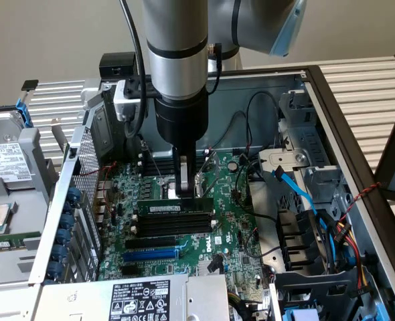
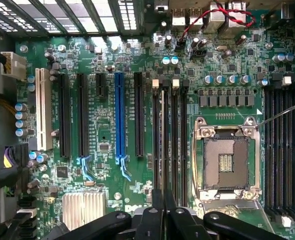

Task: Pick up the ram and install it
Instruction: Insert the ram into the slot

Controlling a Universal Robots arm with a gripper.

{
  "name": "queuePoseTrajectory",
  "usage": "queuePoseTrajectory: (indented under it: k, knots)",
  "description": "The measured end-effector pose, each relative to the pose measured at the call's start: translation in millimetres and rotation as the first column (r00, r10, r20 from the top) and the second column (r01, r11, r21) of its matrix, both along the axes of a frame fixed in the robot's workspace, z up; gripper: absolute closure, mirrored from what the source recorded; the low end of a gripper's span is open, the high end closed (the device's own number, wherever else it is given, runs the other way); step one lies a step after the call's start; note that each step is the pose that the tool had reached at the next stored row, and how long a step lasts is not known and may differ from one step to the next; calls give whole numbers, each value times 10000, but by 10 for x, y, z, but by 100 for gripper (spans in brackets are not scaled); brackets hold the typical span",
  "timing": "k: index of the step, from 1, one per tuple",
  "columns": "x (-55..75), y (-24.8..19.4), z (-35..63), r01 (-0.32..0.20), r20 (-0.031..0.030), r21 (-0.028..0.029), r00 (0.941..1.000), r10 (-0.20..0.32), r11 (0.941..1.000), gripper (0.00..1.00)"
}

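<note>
The ram (image 1: 174,208), a thin green stick with a white label, is held on edge above the black memory slots (image 1: 174,224) on the motherboard. My gripper (image 1: 186,190) hangs straight down over it, its fingers shut on the stick's top edge near the end toward the exterior view's right. In the wrist view the ram (image 2: 163,145) shows edge-on as a thin line above the slots. It runs out from between the two black fingers of my gripper (image 2: 163,197), whose tips stand almost together.
A blue expansion slot (image 2: 119,115) and black slots lie beside the memory bank. The open CPU socket (image 2: 226,162) and a second bank of memory slots (image 2: 282,145) lie on the other side. Blue and black cables (image 1: 304,200) crowd the drive bay. A hard drive (image 1: 10,167) lies outside the case.
</note>
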State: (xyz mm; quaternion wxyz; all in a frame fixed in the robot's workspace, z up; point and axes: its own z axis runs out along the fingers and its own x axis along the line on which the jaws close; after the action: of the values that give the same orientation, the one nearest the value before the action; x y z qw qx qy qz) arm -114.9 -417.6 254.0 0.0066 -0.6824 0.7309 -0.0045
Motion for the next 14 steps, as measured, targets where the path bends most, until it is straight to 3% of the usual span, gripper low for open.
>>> queuePoseTrajectory:
  k: [2,6,14]
  knots:
    - [-6,0,-66,1,0,-3,10000,-1,10000,88]
    - [-22,0,-149,2,0,-62,10000,-2,10000,88]
    - [-24,0,-165,-44,0,-76,10000,44,10000,88]
